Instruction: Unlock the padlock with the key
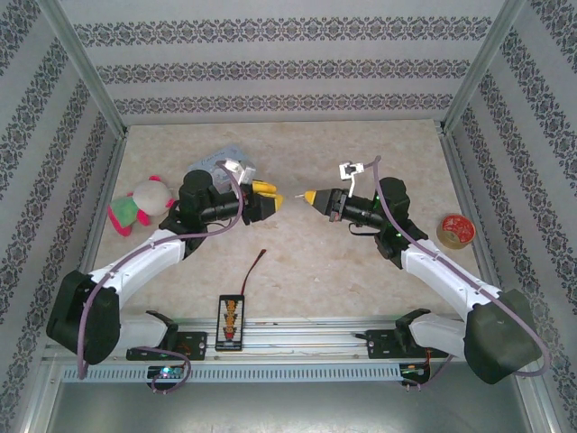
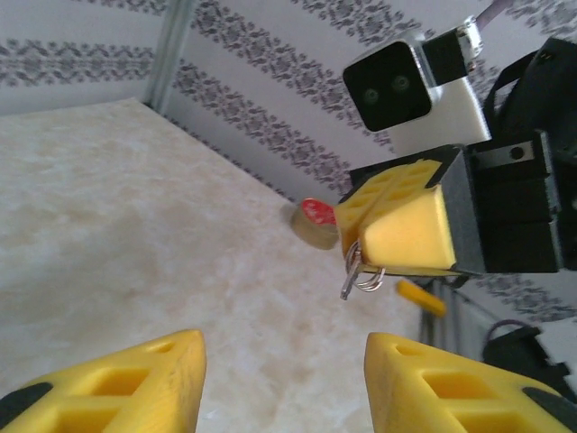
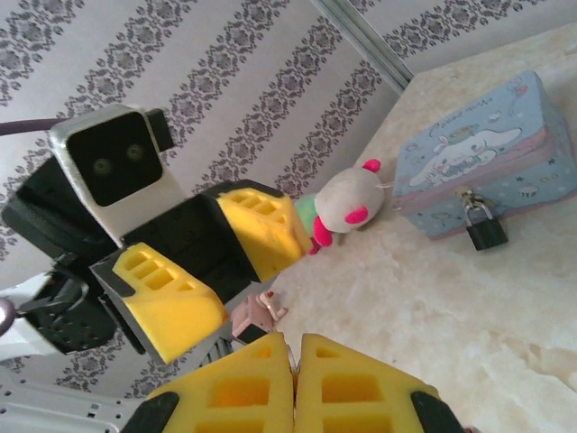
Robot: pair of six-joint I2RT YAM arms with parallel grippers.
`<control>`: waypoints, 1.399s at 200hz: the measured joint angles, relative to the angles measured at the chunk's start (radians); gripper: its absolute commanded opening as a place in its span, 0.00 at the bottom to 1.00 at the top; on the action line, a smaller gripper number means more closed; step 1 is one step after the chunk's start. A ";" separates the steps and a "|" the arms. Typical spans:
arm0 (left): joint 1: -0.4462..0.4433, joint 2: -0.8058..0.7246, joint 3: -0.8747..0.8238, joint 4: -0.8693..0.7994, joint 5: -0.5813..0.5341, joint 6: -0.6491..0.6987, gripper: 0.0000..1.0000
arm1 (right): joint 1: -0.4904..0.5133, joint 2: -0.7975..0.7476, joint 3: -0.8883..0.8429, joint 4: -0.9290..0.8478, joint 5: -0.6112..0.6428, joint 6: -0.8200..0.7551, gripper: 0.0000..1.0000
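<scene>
Right end effector (image 3: 295,347), clamped on the dangling key (image 2: 350,275), faces the padlock (image 3: 486,232) on the tin (image 3: 487,153), nearer the gaping left end effector (image 2: 281,347).

Pink-and-white plush toy (image 1: 141,202), light-blue tin (image 3: 487,171), red tape roll (image 1: 456,229), black strip (image 1: 231,322), red-tipped wire (image 1: 255,267)

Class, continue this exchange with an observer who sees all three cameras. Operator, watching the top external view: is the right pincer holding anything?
Observer: Yes. The right pincer is shut on a small silvery metal key, which dangles beneath it with a wire ring.
Operator: Where is the padlock?
Observer: The tiny dark padlock with a silvery shackle hangs from the front of the light-blue cartoon-printed tin.
Operator: And the left pincer?
Observer: The left pincer is open, with nothing between its fingers.
</scene>
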 measured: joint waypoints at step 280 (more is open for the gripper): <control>0.000 0.073 0.043 0.142 0.206 -0.160 0.19 | 0.060 0.062 0.029 0.136 -0.057 0.053 0.00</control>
